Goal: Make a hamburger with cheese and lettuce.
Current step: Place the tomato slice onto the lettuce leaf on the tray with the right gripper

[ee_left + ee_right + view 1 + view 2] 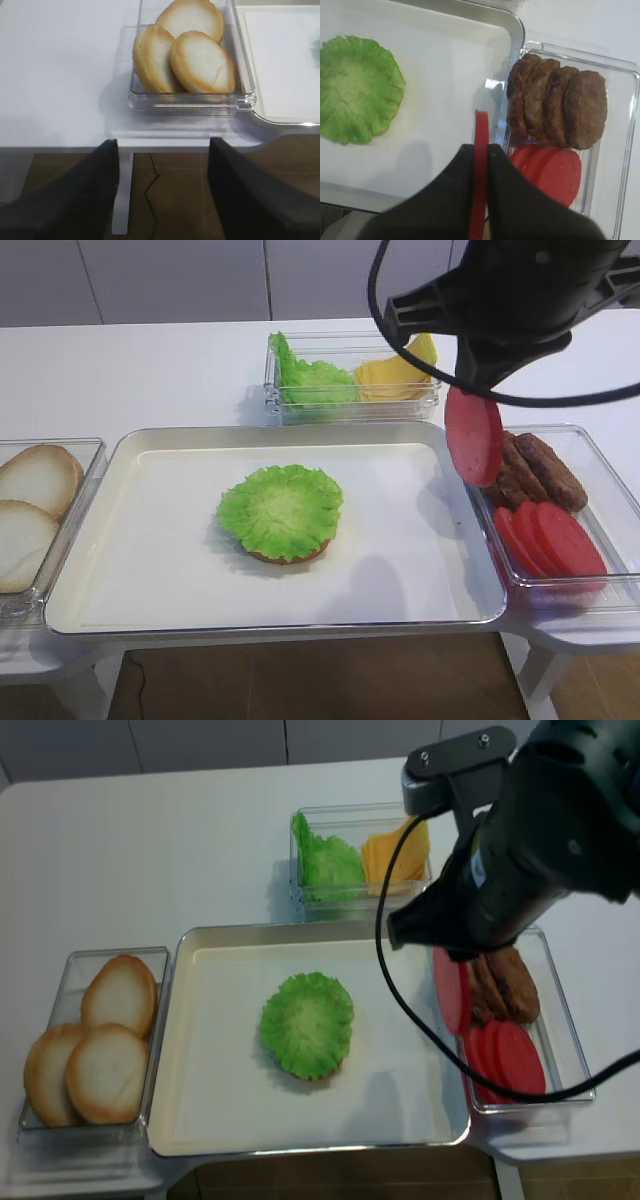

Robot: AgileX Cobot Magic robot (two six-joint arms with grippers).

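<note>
White bench point(150, 370) under everything, with the big metal tray point(440, 540) as landmark in the middle. On the tray, near its centre: the hamburger point(281, 512), so far only a brown bun base with one lettuce point(307, 1022) leaf laid flat on top and hanging over the edge. Behind the tray, a clear box point(350, 405) with more green leaves on its left side and the cheese point(398, 375) in yellow slices on its right side, apparently not used yet. To the left of the tray, a clear container with pale bun halves point(192, 55). To the right of the tray, another clear container point(620, 150) with dark patties point(557, 102) in a row and red round slices point(555, 172) in front of them. Above the right rim of the tray, the right tool point(481, 150), clamped together on one red slice point(474, 437), held upright by its edge and lifted free of its container. Left tool point(162, 195) beside the left container, below the bun halves, with jaws wide apart and nothing between them. By judgement, early stage: base and lettuce done; red slice on its way to the stack; cheese, probably a patty, and a top bun left to place.
</note>
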